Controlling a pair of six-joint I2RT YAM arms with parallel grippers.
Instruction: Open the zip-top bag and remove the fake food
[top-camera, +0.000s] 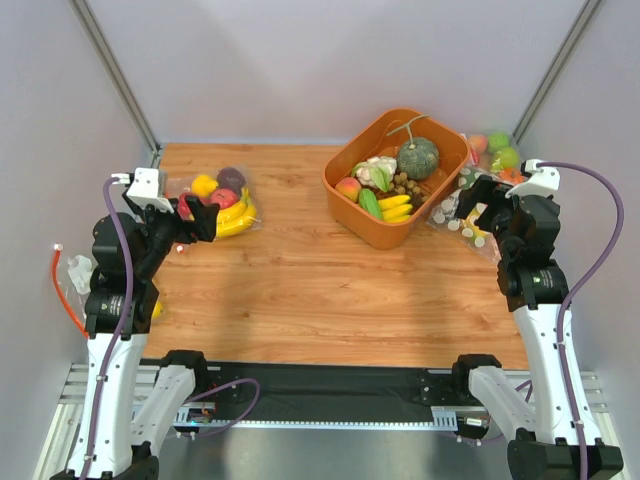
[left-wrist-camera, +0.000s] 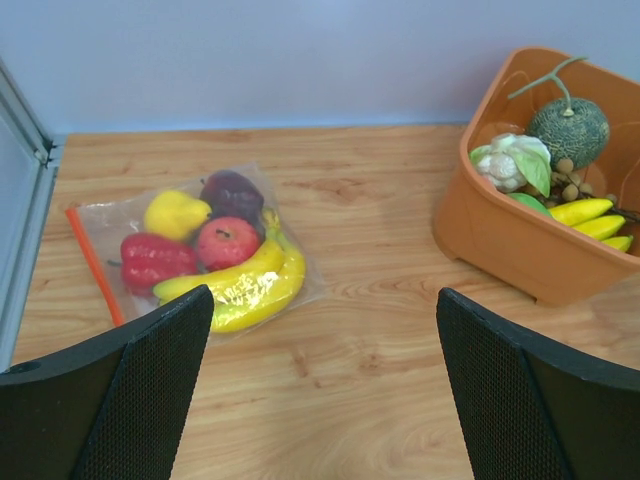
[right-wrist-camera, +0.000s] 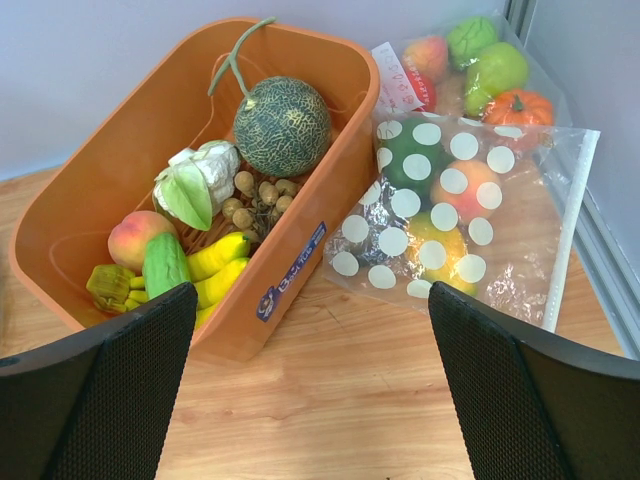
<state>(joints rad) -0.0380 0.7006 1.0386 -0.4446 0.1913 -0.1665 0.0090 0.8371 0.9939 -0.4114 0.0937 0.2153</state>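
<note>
The zip-top bag (right-wrist-camera: 455, 225), clear plastic with white polka dots, lies flat near the far right corner of the wooden surface (top-camera: 300, 290), close to the right edge. Its white closing strip (right-wrist-camera: 570, 230) runs along the side nearest that edge. The fake food (right-wrist-camera: 440, 200) shows through the plastic: a dark green piece, a pink-orange peach and a yellow-orange mango, bunched together. The bag's left side sits against the wall of an orange tub (right-wrist-camera: 290, 250) full of other toy produce. A plain clear bag of fruit (right-wrist-camera: 480, 60) lies just behind it in the corner.

The right pincer (right-wrist-camera: 310, 300) hovers just short of the dotted bag, nearer the front edge, spread wide and holding nothing. The left pincer (left-wrist-camera: 325, 300) is also wide open and empty, well apart at the left edge, facing another plain bag with bananas (left-wrist-camera: 210, 250).

The task looks to be at its opening step, with the bag apparently shut and nothing removed. The next move likely calls for reaching forward and right to the strip and gripping thin, slippery plastic, with the other arm steadying the bag.
</note>
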